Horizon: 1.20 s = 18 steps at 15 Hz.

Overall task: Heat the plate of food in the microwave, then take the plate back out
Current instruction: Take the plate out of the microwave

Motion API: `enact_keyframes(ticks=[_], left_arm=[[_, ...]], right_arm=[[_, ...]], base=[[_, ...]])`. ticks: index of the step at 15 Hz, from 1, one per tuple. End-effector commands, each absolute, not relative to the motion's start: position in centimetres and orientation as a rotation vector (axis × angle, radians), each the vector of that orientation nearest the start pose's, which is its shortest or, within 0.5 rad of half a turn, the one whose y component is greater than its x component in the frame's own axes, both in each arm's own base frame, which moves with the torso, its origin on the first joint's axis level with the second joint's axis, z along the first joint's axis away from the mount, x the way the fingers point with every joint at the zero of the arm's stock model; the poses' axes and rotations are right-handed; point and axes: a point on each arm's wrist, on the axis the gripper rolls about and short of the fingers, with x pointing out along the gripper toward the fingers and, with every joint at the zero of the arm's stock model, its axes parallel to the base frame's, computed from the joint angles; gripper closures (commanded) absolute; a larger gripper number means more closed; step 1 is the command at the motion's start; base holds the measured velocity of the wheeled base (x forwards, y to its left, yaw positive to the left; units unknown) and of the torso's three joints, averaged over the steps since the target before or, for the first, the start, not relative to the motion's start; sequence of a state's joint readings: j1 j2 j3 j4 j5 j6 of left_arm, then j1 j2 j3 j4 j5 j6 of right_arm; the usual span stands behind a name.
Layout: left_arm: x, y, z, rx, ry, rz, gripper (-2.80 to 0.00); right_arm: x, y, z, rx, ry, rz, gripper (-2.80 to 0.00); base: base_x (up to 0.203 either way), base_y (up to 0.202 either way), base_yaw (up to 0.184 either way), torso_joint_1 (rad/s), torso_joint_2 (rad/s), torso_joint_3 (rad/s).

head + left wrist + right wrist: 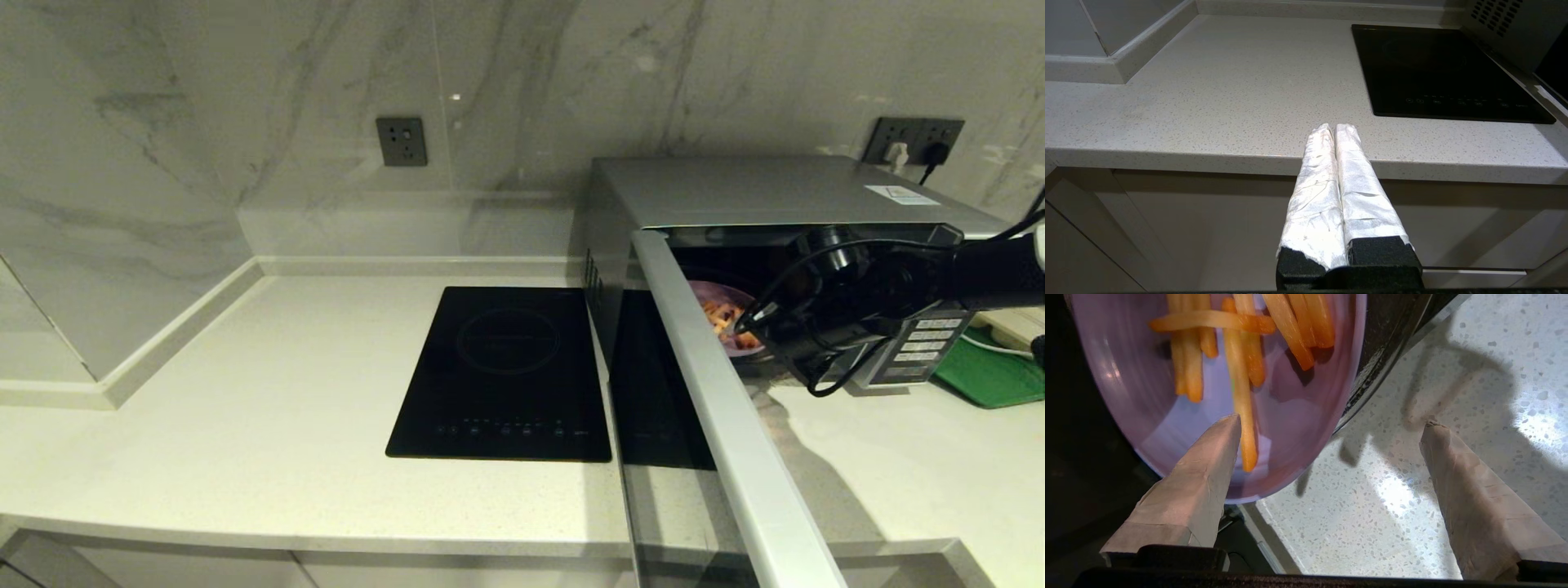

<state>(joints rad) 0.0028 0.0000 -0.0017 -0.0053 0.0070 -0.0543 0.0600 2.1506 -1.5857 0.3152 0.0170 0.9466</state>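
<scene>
Lilac plate of food (1216,416) in microwave (759,196) | right claw (1331,424) spread wide, empty | left claw (1336,130) clenched

Home kitchen. Pale speckled counter (245,425) with cabinet fronts below, marble-look wall (204,122), flat black hob (504,374) set mid-counter, microwave (759,196) at right rear, wall sockets (401,141) above, green tray (992,376) at right edge.
</scene>
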Motion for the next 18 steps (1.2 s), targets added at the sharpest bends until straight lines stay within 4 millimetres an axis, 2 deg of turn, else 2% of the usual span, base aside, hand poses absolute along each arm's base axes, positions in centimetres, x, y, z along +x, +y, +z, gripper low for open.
enact_keyframes(ticks=[1,17,18], left_arm=[[-2.29,0.01,7.65,-0.055,-0.008,0.011,0.0],[-2.29,0.01,7.65,-0.054,-0.008,0.011,0.0],[-2.29,0.01,7.65,-0.055,-0.008,0.011,0.0]], right_arm=[[41.86,2.65,13.84,0.864,0.856,-0.36,-2.8],[41.29,2.49,13.33,0.842,0.878,-0.411,-2.8],[41.25,2.49,13.45,0.843,0.876,-0.41,0.0]], base=[[0.0,0.0,0.0,0.0,0.0,0.0],[0.0,0.0,0.0,0.0,0.0,0.0],[0.0,0.0,0.0,0.0,0.0,0.0]])
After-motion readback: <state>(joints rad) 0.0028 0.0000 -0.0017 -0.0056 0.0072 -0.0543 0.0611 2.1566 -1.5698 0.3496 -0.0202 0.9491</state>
